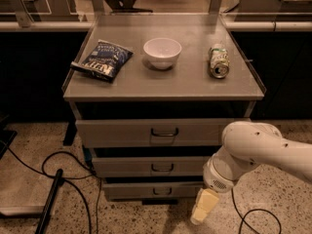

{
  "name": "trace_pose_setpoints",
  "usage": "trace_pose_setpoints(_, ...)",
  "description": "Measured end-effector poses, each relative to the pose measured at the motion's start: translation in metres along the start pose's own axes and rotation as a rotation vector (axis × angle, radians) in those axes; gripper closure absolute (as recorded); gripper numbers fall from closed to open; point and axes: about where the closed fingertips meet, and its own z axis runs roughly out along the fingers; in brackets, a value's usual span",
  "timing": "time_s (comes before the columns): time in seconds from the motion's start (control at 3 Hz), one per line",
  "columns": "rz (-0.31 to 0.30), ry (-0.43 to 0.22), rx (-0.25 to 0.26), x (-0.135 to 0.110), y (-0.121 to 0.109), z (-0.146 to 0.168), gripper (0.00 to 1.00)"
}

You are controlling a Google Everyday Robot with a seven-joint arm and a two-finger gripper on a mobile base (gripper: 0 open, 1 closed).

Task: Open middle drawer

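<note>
the middle drawer (156,166), second of three grey fronts at centre frame, is flat with one small dark loop handle. the gripper (204,206) hangs at lower right, beside the bottom drawer; i cannot tell whether its jaws are apart. one bowl (162,51), one can (219,61) and one bag (103,60) sit on the tabletop (170,84).

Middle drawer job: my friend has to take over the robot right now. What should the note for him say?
Gripper: low down, by the right end of the bottom drawer, touching no handle.
Middle drawer: looks shut; its handle is untouched.
Done: nothing on the drawer yet.
Left: bring the gripper up and over to the middle handle, grip it, pull the drawer out.
On top: chip bag, bowl, can; leave them alone.
</note>
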Motion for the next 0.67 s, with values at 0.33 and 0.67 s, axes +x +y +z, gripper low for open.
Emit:
trace_pose_setpoints(0.33, 0.013, -0.023, 0.008, -0.01, -0.008, 0.016, 0.0)
trace_pose_setpoints(0.67, 0.055, -0.079, 0.075, -0.021, -0.034, 0.034, 0.0)
